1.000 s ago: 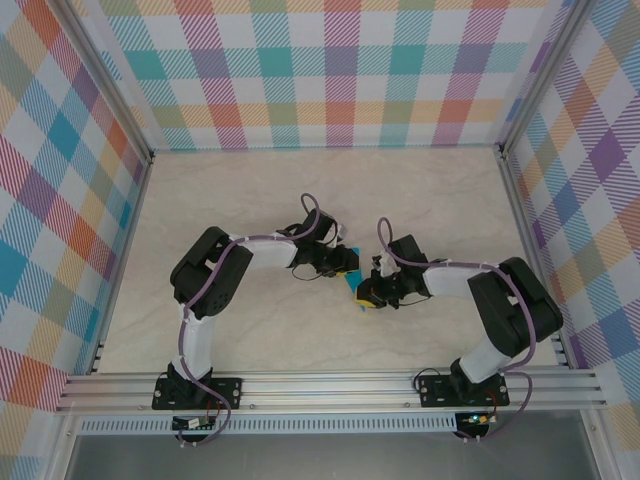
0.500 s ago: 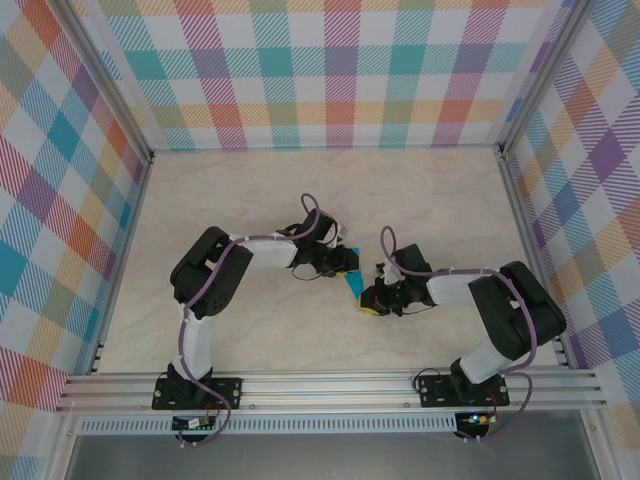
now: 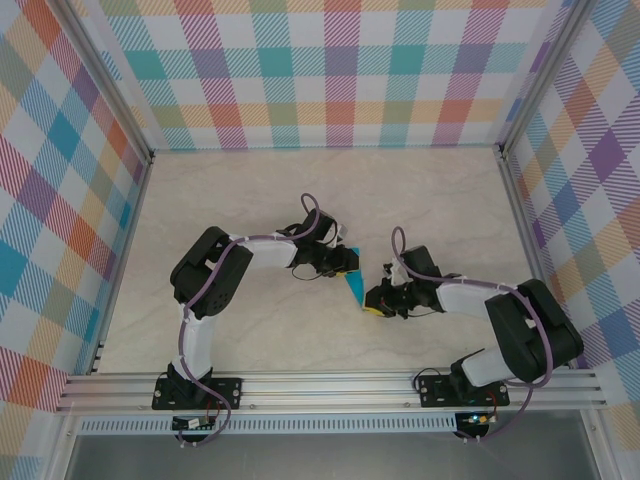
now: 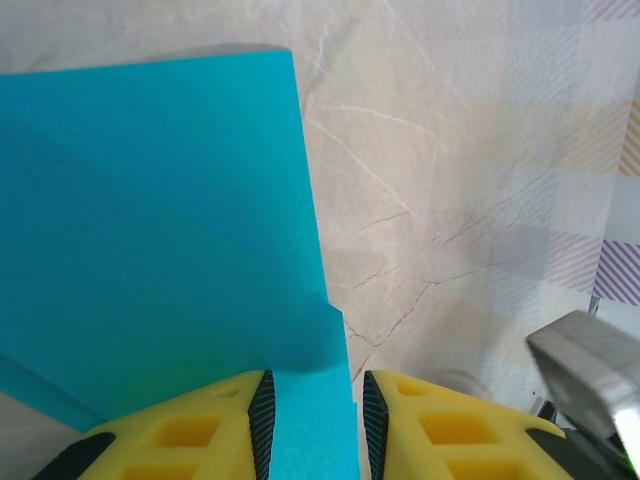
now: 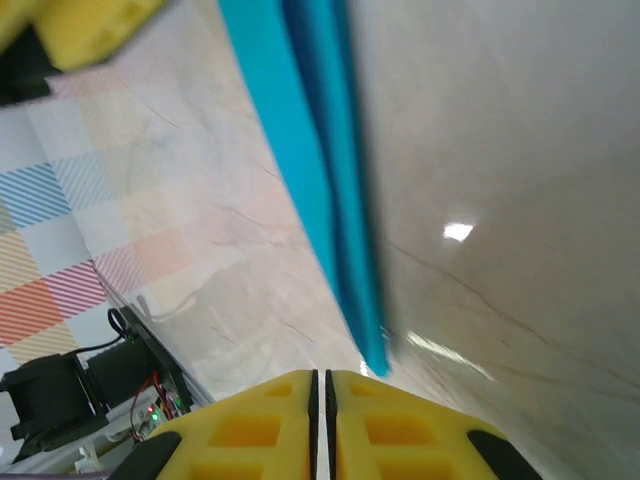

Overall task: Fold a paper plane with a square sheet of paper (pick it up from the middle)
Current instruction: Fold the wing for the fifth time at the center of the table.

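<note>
My left claw [image 4: 315, 425] stands part open over the paper [image 4: 150, 200] at a fold, likely stiffest there; light, floppy. My right claw [image 5: 322, 395] is clenched, empty.

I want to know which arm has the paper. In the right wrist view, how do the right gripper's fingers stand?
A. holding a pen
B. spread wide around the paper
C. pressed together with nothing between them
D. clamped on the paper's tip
C: the right gripper's yellow fingers meet along a thin seam, and the teal paper lies outside them.
</note>
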`<state>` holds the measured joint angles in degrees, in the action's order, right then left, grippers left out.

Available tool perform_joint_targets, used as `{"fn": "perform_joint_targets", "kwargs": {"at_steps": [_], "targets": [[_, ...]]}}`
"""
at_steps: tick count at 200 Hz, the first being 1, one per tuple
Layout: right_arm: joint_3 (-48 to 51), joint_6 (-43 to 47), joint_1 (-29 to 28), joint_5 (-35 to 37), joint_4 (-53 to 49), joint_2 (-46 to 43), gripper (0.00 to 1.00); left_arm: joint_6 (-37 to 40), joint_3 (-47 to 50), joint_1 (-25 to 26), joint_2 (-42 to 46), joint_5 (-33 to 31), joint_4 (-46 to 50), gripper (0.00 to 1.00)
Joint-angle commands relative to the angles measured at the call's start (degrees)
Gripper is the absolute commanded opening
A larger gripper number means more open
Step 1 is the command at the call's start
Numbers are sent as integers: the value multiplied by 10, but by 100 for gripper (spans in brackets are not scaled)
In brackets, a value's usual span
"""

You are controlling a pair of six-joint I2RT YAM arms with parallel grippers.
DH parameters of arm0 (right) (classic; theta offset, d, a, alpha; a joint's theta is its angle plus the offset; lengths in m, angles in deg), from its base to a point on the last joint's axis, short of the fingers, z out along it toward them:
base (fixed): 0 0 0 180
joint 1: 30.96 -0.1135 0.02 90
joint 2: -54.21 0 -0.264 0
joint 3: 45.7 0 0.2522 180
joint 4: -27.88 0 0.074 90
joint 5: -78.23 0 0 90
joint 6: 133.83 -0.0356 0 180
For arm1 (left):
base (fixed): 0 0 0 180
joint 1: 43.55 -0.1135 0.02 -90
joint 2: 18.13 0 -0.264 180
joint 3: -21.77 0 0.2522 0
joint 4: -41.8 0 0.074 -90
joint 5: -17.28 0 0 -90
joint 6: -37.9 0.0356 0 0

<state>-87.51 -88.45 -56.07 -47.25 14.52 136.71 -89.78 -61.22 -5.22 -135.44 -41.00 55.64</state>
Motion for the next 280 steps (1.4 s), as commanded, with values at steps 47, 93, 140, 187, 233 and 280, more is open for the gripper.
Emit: {"fn": "perform_joint_targets", "kwargs": {"at_steps": [47, 93, 140, 187, 233, 280], "targets": [[-79, -43, 2, 2, 71, 117, 13, 13, -1, -4, -24, -14, 29, 33], [-40, -30, 3, 19, 67, 150, 13, 15, -1, -4, -22, -13, 31, 33], [-11, -20, 3, 31, 70, 157, 12, 15, -2, -4, -8, -11, 27, 34], [-18, -21, 3, 32, 65, 160, 7, 22, -26, -4, 8, -6, 45, 36], [-18, -25, 3, 34, 70, 157, 6, 26, -51, -1, 32, -25, 92, 39], [-20, -32, 3, 37, 70, 156, 6, 13, -38, 12, 69, -63, 91, 40]]}}
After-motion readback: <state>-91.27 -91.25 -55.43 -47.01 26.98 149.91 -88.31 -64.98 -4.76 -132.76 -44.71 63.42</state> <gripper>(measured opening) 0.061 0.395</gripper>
